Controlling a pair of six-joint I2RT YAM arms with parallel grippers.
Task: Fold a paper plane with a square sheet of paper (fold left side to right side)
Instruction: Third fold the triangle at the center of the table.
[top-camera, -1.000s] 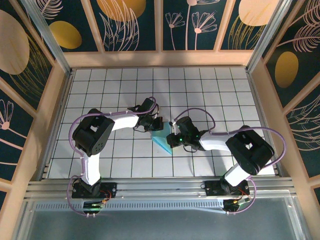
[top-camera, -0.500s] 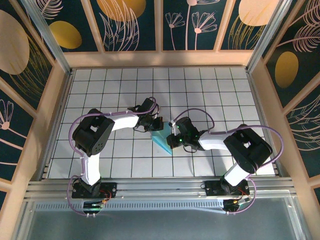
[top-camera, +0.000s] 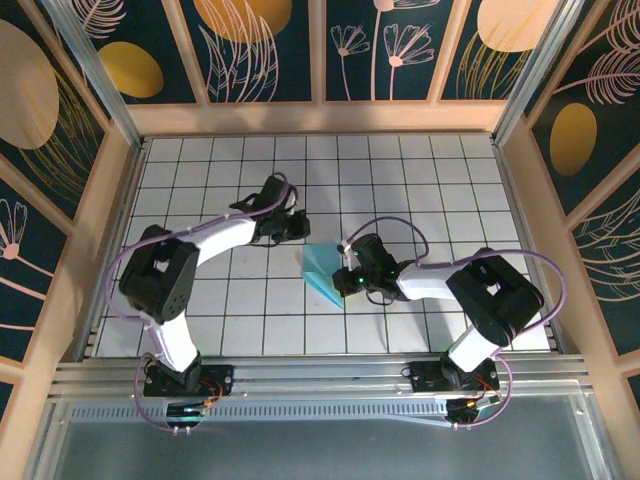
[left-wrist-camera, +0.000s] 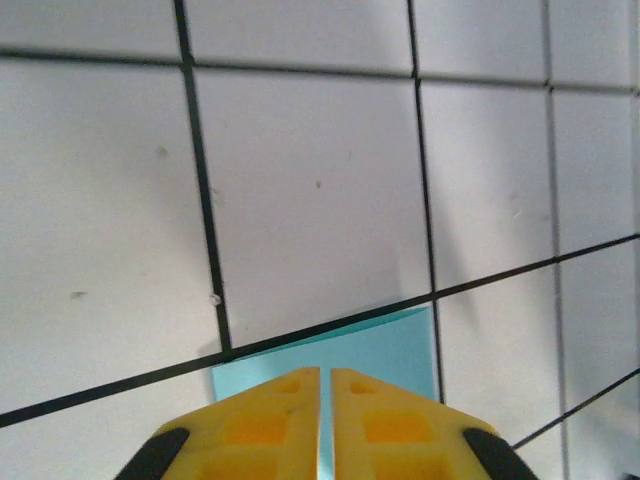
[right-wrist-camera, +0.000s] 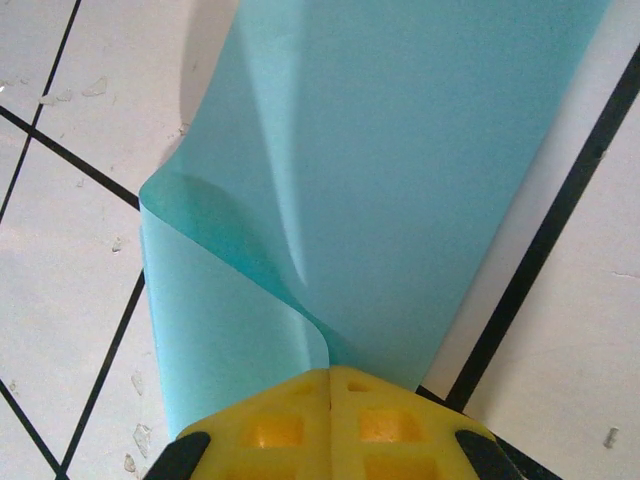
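white gridded tabletop (top-camera: 200, 170) bears a curled teal-blue paper sheet (top-camera: 320, 268); right gripper (right-wrist-camera: 330, 378) seemingly pinches it, left gripper (left-wrist-camera: 325, 378) closed near it.

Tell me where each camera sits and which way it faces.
Top external: above and behind the robot, looking down on the tiled table; left arm and right arm show.
Left wrist: on the left arm, facing down at the table; left gripper at bottom.
Right wrist: close over the teal sheet; right gripper at bottom.
Shared: all see the teal sheet.
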